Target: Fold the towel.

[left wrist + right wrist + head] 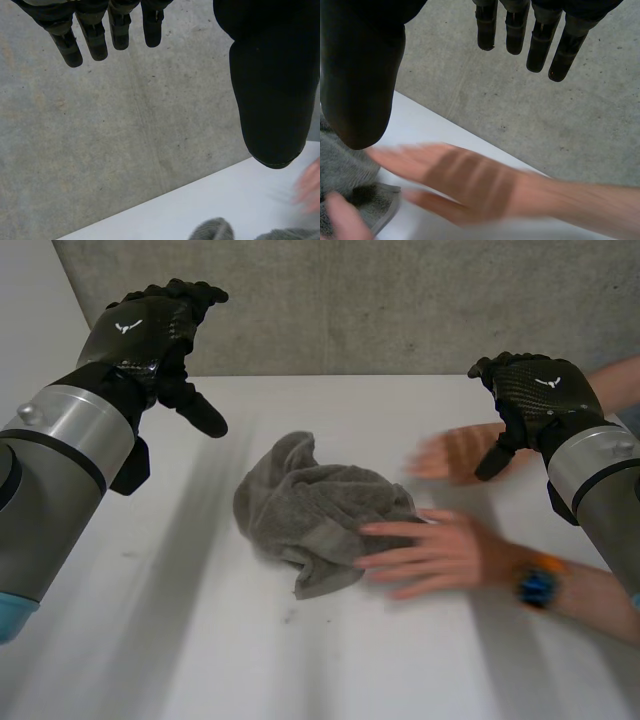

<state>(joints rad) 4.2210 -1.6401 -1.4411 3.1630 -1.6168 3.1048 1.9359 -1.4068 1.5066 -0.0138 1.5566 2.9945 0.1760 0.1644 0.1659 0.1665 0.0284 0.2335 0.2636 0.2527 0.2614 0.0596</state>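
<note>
I read the towel (310,515) as a crumpled grey heap in the middle of the counter (180,640), with no edge squared and no fold made. I judge the task to be at its very start: the cloth has yet to be spread flat. My left robot hand (150,335) hangs in the air at about ten o'clock from the heap, well apart from it, fingers straight and slack with nothing in them. My right robot hand (535,390) hovers at about two o'clock, likewise relaxed and empty, in front of the grey wall (380,300). A person reaches in from three o'clock. The person's near hand (440,555), with an orange and blue wristband (537,585) behind it, has its fingertips on the towel's edge at about four o'clock. The person's far hand (455,452) is over the counter between my right robot hand and the towel. My next move calls for patience first: I would wait until the person is out of the way. Then I would lower both robot hands to the heap, find two corners and draw them apart.
</note>
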